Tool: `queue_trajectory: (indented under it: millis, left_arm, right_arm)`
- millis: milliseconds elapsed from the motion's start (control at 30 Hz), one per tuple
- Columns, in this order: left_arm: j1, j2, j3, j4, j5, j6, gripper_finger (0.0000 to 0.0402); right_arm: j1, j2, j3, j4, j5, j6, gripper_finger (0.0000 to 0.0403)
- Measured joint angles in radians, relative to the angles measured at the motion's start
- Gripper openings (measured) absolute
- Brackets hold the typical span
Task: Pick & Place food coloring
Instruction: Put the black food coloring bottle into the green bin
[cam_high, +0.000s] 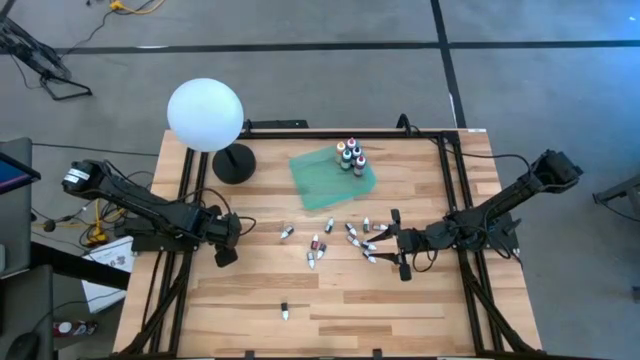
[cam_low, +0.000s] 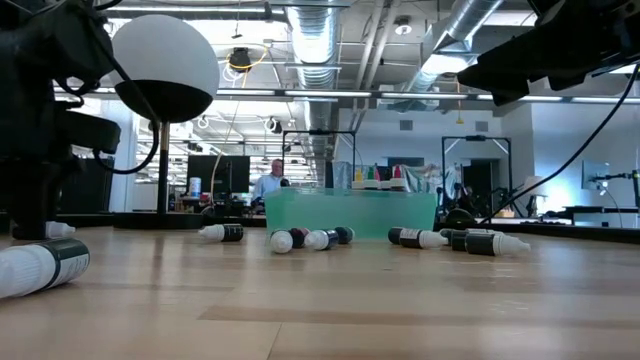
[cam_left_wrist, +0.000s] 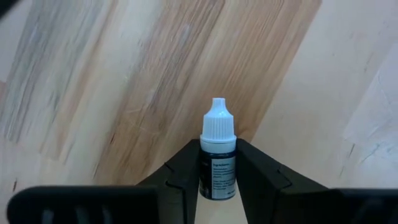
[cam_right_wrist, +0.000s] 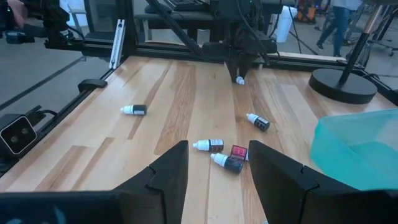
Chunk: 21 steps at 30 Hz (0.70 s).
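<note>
From above, loose dropper bottles (cam_high: 350, 238) are seen scattered mid-table beside the green tray (cam_high: 318, 180), where several bottles (cam_high: 351, 157) stand. The left wrist view shows the left tool (cam_left_wrist: 217, 177) clamped on a dropper bottle (cam_left_wrist: 217, 165) held low; slipping is risked. In the right wrist view, the right tool (cam_right_wrist: 217, 163) is spread, empty, and neighbours could be knocked.

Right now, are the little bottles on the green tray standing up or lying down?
Standing up. The bottles on the green tray show their caps from above, and the low view shows them upright behind the tray wall.
</note>
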Motion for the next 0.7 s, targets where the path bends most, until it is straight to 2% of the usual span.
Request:
queue_trajectory:
  millis: [167,433,567,700]
  left_arm:
    - [0.0,0.002,0.008,0.04,0.01,0.019,0.0078]
    - [0.0,0.002,0.014,0.235,-0.017,0.113,0.0079]
    - [0.0,0.002,0.015,0.374,-0.096,0.198,0.0079]
    - [0.007,0.002,0.015,0.565,-0.241,0.331,0.0079]
  right_arm:
    - [0.0,0.0,0.0,0.0,0.0,0.0,0.0159]
    - [0.0,0.0,0.0,0.0,0.0,-0.001,0.0159]
    - [-0.001,0.0,0.0,0.0,0.0,-0.001,0.0159]
    - [-0.02,0.0,0.0,0.0,0.0,-0.001,0.0159]
